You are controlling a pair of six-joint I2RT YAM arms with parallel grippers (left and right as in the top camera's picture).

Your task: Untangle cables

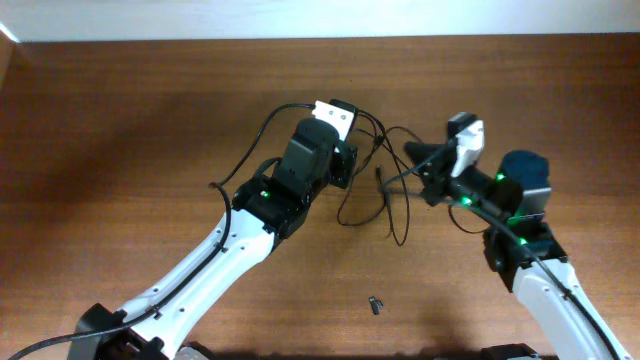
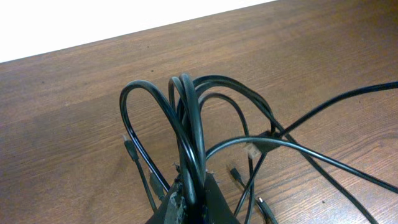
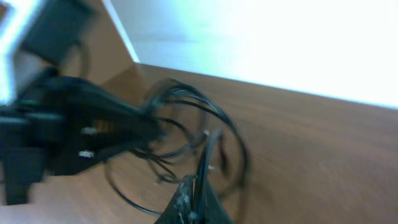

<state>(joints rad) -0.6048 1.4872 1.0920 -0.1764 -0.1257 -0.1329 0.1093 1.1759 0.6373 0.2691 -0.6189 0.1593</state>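
Note:
A tangle of thin black cables [image 1: 375, 190] hangs between my two grippers above the brown table. My left gripper [image 1: 345, 160] is shut on a bunch of cable loops; in the left wrist view the loops [image 2: 186, 118] rise out of its jaws [image 2: 193, 199]. My right gripper [image 1: 422, 165] is shut on a single black cable strand, seen between its jaws [image 3: 198, 199] in the blurred right wrist view. Loose plug ends [image 2: 236, 174] dangle near the table. The left arm [image 3: 68, 137] shows at the left of the right wrist view.
A small dark piece [image 1: 376, 305] lies on the table [image 1: 120, 150] near the front. The white wall edge [image 1: 300, 20] runs along the far side of the table.

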